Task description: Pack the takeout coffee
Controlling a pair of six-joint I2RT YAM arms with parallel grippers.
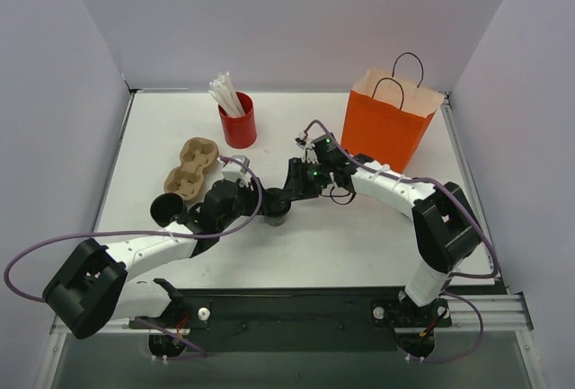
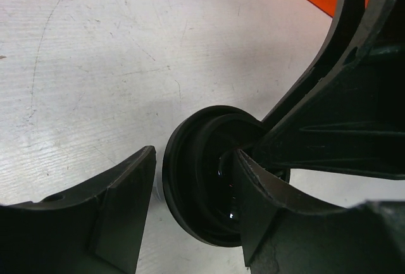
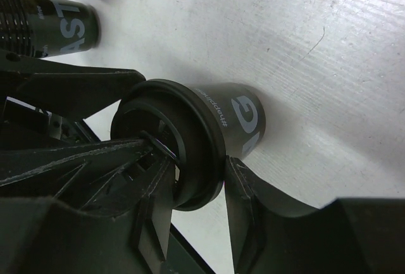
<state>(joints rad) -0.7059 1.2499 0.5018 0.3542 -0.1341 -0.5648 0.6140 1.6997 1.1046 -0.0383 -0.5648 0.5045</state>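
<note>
Nearest the lens, the left claw (image 2: 195,160) is reaching over the middle coffee cup (image 1: 276,215). One finger (image 2: 120,214) is standing just clear of the black lid (image 2: 196,192), with a strip of table (image 1: 359,241) showing between them. The other finger is lying across the lid's top, so this claw is sitting open. From the opposite side the right claw (image 3: 201,163) is meeting the same lid, one finger (image 3: 250,192) touching the rim; whether it is actually gripping I cannot tell. That cup is standing upright on the table between both claws. The second coffee cup (image 1: 166,207) is standing well to the left, just beside a pulp carrier (image 1: 191,166). Behind, a red cup (image 1: 238,123) is holding white sticks (image 1: 225,92), and an orange bag (image 1: 388,127) is standing at the back right.
</note>
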